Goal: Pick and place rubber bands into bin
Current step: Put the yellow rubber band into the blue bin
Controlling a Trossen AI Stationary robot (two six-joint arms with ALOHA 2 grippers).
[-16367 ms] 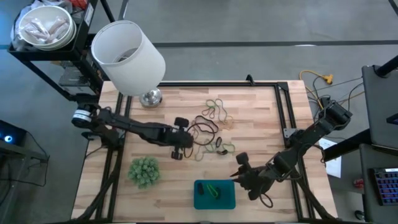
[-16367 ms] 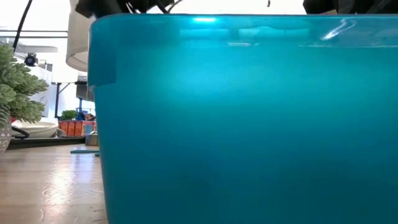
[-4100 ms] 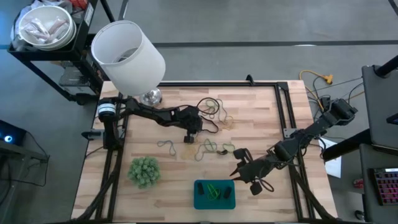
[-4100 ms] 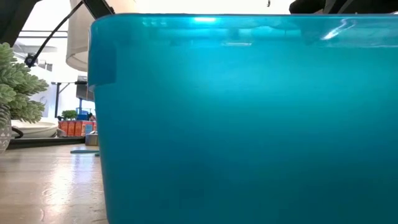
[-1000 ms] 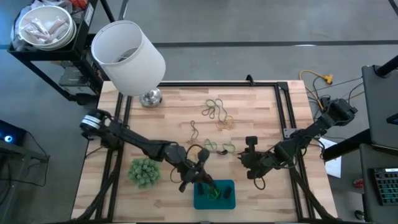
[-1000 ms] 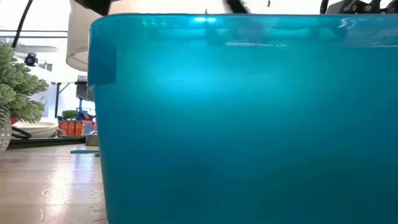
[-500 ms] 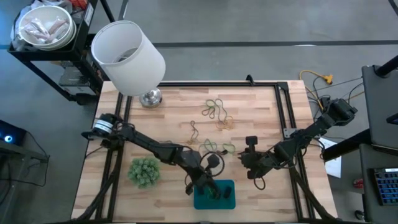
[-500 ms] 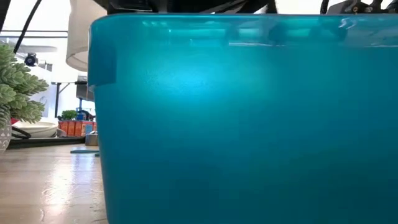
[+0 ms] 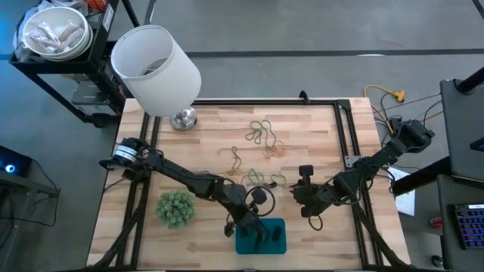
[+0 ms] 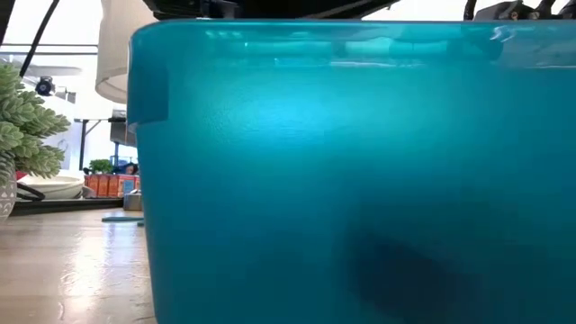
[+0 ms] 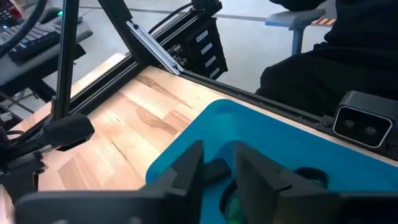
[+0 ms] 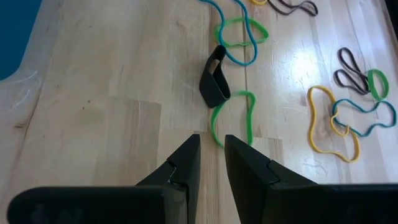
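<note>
- The left gripper has its jaws slightly parted inside the bin, holding nothing that can be made out.
- The right gripper hangs low over the wood with a narrow gap between its jaws, empty.
- The bin sits at the table's near edge, middle.
- Rubber bands lie scattered mid-table, far of the bin; a black one lies just ahead of the right gripper.

Loose rubber bands litter mid-table; teal bin holds several at near edge.
</note>
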